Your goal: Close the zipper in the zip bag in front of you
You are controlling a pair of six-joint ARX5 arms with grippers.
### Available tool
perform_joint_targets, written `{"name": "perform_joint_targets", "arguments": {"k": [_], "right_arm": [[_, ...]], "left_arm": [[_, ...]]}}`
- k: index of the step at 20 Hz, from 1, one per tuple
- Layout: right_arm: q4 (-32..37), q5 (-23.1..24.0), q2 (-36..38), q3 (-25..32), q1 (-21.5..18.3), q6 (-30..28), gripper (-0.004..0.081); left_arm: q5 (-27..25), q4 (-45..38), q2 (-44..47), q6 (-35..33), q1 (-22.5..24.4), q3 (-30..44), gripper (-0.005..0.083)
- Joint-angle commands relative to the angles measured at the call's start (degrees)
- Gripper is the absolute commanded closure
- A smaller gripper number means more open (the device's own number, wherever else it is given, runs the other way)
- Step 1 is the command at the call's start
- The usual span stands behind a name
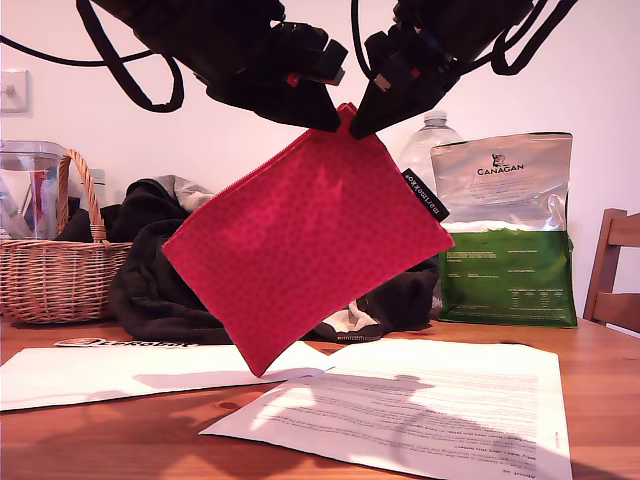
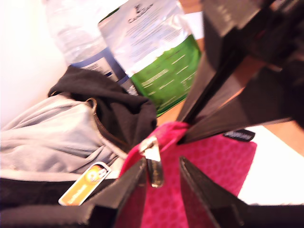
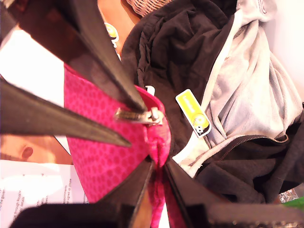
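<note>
Zip bag (image 1: 305, 250): one, hanging tilted above the table (image 1: 150, 440), held by its top corner
Zipper (image 2: 153, 161): one silver slider at that corner
My first gripper (image 2: 161, 178): fingers narrow, slider between them
My second gripper (image 3: 159, 173): pinching the bag's corner
Papers (image 1: 420, 410): we count two sheets below

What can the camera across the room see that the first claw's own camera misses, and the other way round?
Of the two, only the exterior view shows the wicker basket, the print on the papers, the chair and the whole zip bag hanging tilted above the table.

Of the two, only the first wrist view shows the silver slider, with its pull tab hanging between the fingers of my first claw.

Both show the zip bag, the Canagan bag, the bottle, the dark clothing and my second claw pinching the bag's corner.
</note>
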State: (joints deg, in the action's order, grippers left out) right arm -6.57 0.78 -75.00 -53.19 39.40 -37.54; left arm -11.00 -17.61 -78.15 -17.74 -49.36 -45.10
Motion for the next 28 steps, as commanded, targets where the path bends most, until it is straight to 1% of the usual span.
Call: {"name": "perform_joint_targets", "arguments": {"k": [1,4,9,13,18,21,26,28], "right_arm": [[1.11,-0.31,1.14,-0.96,-0.09,0.26,0.0781],[1.11,-0.33,1.14,-0.96,-0.09,0.26,0.0781],[1.11,-0.42,1.14,-0.96,-0.09,0.26,0.0781],[1.11,-0.42,1.14,-0.96,-0.09,0.26,0.0781],[1.09,-0.39,1.14,-0.96,-0.09,0.28,0.0781],[0.96,-0.37,1.14,-0.96,-0.15,0.26,0.0781],[0.96,-0.85,1.14,-0.96,-0.87,-0.52,0.0781],[1.05,-1.79,1.14,-0.96,-0.96,-1.73,0.0781]], "left_arm": [[-0.46,-0.35,-1.09,0.33,0.17,0.96,0.0623],[-0.61,-0.48,-1.38,0.17,0.81,0.96,0.0683],[-0.55,-0.46,-1.38,0.17,1.81,0.96,0.0695],[-0.39,-1.36,-1.36,-0.31,1.68,0.94,0.079],[-0.39,-1.33,-1.22,-0.31,1.62,0.94,0.0794],[-0.42,0.2,0.28,-0.31,1.62,0.94,0.0794],[-0.15,5.86,5.07,-0.31,1.75,0.92,0.0794],[1.2,8.24,7.02,-0.24,2.16,0.85,0.0794]]}}
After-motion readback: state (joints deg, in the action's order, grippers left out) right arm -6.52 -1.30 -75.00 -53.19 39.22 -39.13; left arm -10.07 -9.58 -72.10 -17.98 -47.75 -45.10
